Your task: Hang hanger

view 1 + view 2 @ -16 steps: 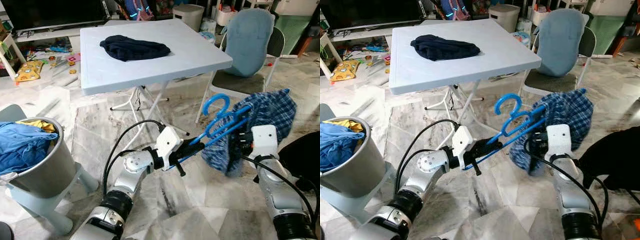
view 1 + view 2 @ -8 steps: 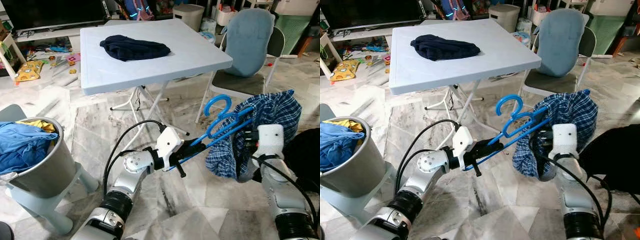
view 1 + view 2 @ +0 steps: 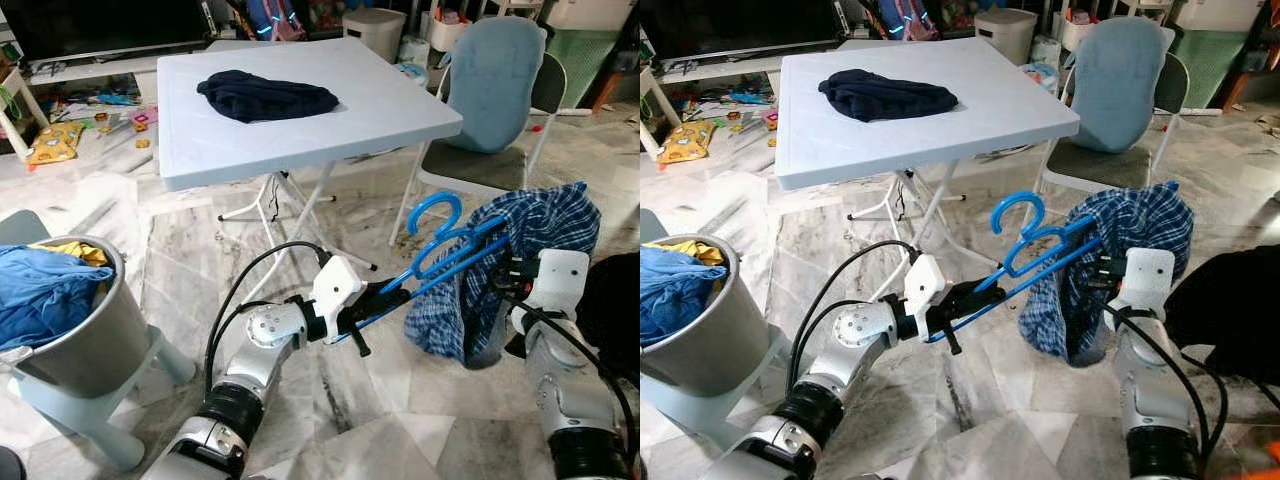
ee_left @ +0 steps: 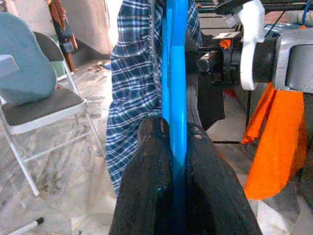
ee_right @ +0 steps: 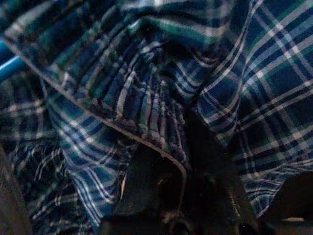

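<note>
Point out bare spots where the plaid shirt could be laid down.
The white folding table is bare right of and in front of the dark garment. The laundry bucket is already stuffed, and the grey chair's seat is free.

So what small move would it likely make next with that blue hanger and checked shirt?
Probably the right claw tugs the blue checked shirt further along the blue plastic hanger. The left claw clamps the hanger's one end, and the shirt is bunched at the far end.
</note>
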Available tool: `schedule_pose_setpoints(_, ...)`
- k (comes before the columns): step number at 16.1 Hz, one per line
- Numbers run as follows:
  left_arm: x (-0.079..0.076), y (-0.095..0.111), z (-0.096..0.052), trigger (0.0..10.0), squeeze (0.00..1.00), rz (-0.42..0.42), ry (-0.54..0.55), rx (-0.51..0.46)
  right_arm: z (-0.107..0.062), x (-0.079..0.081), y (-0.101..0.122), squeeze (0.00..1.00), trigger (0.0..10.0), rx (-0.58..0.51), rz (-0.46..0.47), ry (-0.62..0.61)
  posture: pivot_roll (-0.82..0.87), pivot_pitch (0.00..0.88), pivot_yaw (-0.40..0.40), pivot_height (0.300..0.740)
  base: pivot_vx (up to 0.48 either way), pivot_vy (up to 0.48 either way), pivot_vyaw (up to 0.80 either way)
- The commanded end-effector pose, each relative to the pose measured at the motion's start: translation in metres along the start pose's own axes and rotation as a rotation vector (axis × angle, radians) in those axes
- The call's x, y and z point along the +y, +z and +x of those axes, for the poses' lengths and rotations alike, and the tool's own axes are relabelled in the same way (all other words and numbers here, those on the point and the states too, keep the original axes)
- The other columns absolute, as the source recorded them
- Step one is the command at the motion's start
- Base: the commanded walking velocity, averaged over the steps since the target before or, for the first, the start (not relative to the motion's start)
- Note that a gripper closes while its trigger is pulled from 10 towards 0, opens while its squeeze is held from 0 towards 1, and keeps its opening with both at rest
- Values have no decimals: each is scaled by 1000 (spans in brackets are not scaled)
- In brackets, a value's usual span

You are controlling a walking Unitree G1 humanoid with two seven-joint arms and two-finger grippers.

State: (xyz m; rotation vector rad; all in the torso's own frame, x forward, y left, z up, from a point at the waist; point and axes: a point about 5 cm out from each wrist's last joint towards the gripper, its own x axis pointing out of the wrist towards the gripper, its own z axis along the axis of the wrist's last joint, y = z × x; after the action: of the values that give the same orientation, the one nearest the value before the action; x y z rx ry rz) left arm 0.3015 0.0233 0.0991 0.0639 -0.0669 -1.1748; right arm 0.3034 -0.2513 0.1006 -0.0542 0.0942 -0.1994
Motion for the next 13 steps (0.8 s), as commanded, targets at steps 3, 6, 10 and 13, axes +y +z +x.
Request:
schedule_pose_setpoints(3, 2, 4, -1, 0, 0, 6, 6, -15, -1, -9, 3, 0, 0, -15, 44, -46, -8, 0, -23, 740, 0, 0, 0)
schedule_pose_setpoints(6, 2, 4, -1, 0, 0, 10, 4, -15, 0, -14, 7, 0, 0, -28, 73, -77, -11, 0, -22, 740, 0, 0, 0)
schedule_pose_setpoints(10, 9, -19, -10, 0, 0, 79, 70, 179, -2, -22, 31, 0, 0, -140, 81, -115, -14, 0, -23, 740, 0, 0, 0)
schedule_pose_setpoints(13, 7, -24, -16, 0, 0, 128, 20, 233, 1, -25, 51, 0, 0, -200, 90, -131, -12, 0, -22, 740, 0, 0, 0)
